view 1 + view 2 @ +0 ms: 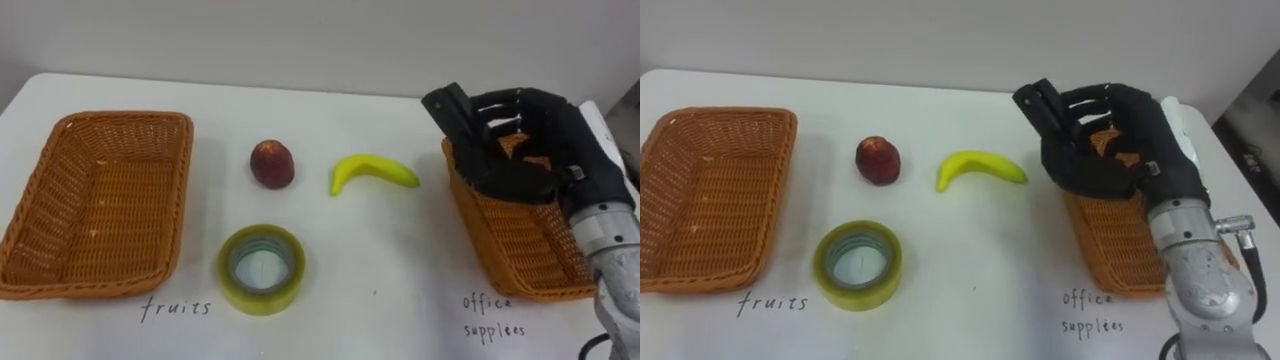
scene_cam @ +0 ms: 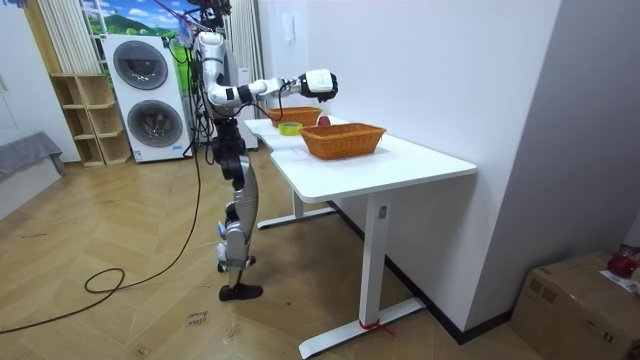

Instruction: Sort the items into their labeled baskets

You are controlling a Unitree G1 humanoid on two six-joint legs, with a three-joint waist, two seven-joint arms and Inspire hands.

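Right hand: the right hand [image 1: 540,140] hangs over the far-left part of the right basket [image 1: 510,250]. Its fingers are curled in with their tips toward the robot's left, and the thumb is set apart below them. A black object sits between them, and the basket's weave shows through the gap.
Banana: the banana [image 1: 372,172] lies on the white bench [image 1: 400,260], just left of the right hand's fingertips and below them. It is apart from the hand and between the two baskets.
Red fruit: a round red fruit [image 1: 272,164] lies left of the banana, near it but not touching. It is well apart from the hand.
Tape roll: a yellowish tape roll [image 1: 262,303] lies flat on the bench, nearer the robot than the red fruit. It is just right of the left basket's near corner and far from the hand.
Left basket: the left basket [image 1: 45,190] is woven, orange-brown and rectangular, and stands on the left part of the bench. Nothing lies in it.
Right basket: it is of the same weave and stands at the right edge of the bench. The hand covers much of its inside, and no item shows in the part that can be seen.
Robot: in the room view it stands upright at the far end of the bench, with one arm held out over the baskets. Two stacked washing machines [image 2: 145,95] stand behind it.
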